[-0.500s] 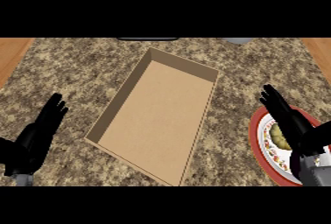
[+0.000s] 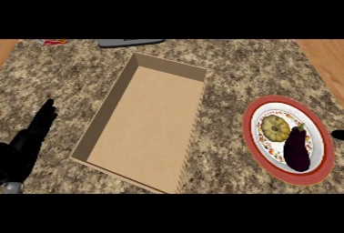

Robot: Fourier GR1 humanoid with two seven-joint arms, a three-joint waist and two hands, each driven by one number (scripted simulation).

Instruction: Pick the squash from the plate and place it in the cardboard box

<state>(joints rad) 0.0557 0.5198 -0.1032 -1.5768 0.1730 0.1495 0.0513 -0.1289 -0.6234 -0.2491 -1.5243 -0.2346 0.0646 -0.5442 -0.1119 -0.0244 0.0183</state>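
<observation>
A yellow squash (image 2: pixel 275 128) lies on the white inner part of a red-rimmed plate (image 2: pixel 253 117) at the right side of a speckled granite surface (image 2: pixel 60 77), seen from above. Just beside the squash, toward the plate's lower right, lies a dark purple eggplant (image 2: pixel 297 149), the two nearly touching. To the plate's left, apart from it, an open cardboard box (image 2: pixel 107 110) sits at an angle on the surface, its long axis running from upper right to lower left, with nothing visible inside. The robot's left hand (image 2: pixel 30 139) shows at the lower left edge, resting clear of the box, its black fingers (image 2: pixel 46 113) straight and pointing up, holding nothing. Only a small black sliver of the right hand (image 2: pixel 338 134) appears at the right edge just beyond the plate's rim; whether its fingers are spread or curled cannot be told. A grey object (image 2: pixel 128 43) and a red-and-white item (image 2: pixel 52 42) lie at the far edge.
</observation>
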